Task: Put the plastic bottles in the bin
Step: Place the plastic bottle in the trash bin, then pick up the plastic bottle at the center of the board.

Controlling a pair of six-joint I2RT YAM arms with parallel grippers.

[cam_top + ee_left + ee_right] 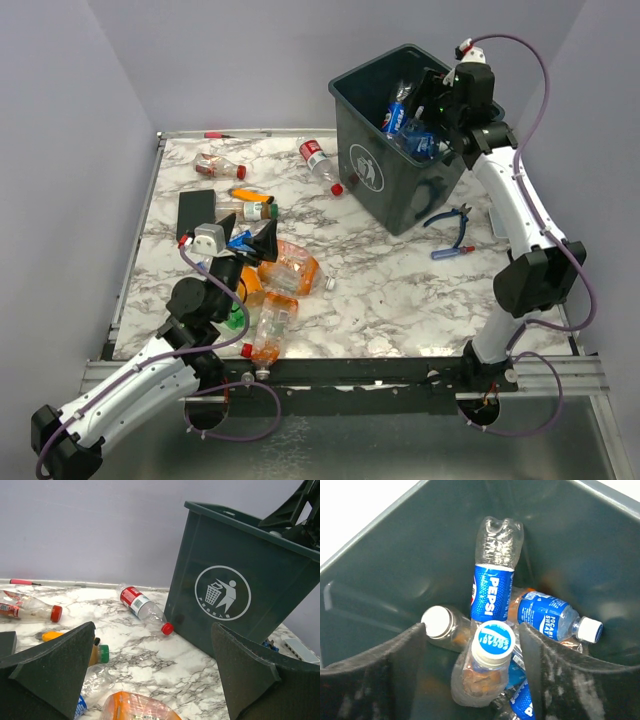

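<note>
white arm links, black joints, purple cables

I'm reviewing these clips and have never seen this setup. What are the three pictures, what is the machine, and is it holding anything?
Two robot arms stand at the table's near edge. The overhead picture shows both; the other two come from cameras on each wrist, with dark fingers at the bottom. The right gripper hangs over the bin, jaws apart around a blue-topped bottle that sits among others inside, so it looks just released. The left gripper is wide open and empty, above a cluster of bottles, including an orange one. More bottles lie on the marble table, one with a red cap beside the bin. Blue-handled pliers lie there too.
</note>
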